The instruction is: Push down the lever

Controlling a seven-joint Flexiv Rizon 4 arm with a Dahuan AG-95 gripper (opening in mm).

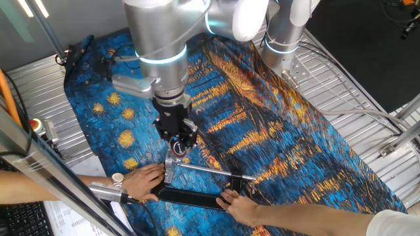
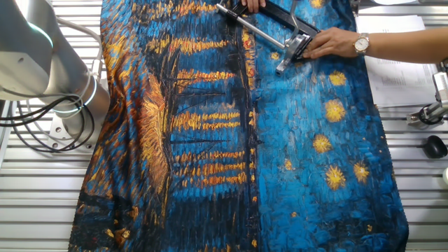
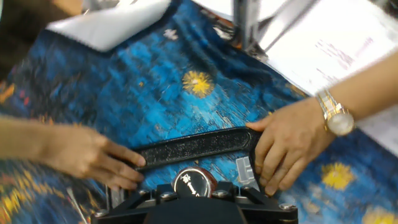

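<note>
One fixed view: gripper [image 1: 182,145] points down over the blue and orange painted cloth [image 1: 275,124], directly above the near end of the clamp. Fingertips sit close around a small round part; the lever knob [image 1: 178,148] shows as a black disc with a red rim between them, contact unclear. Long silver rod [image 1: 213,170] runs right from the bracket [image 1: 169,172]. Black clamp frame [image 1: 190,196] lies in front of it. A person's hand with a watch [image 1: 144,178] holds the frame's left end; a second hand [image 1: 243,206] presses on the right end.

Other fixed view: clamp lies at the top edge of the cloth [image 2: 210,140], rod [image 2: 255,26] slanting, watch hand [image 2: 334,43] beside the bracket. Gripper not seen here; arm base [image 2: 42,63] at left.

Hand view: knob [image 3: 194,182] sits just ahead of the gripper body, at bottom centre. Fingertips are not clearly seen, so I cannot tell whether they are closed on it. Black frame [image 3: 193,145] lies just beyond the knob, both hands [image 3: 289,146] [image 3: 81,152] on it.
</note>
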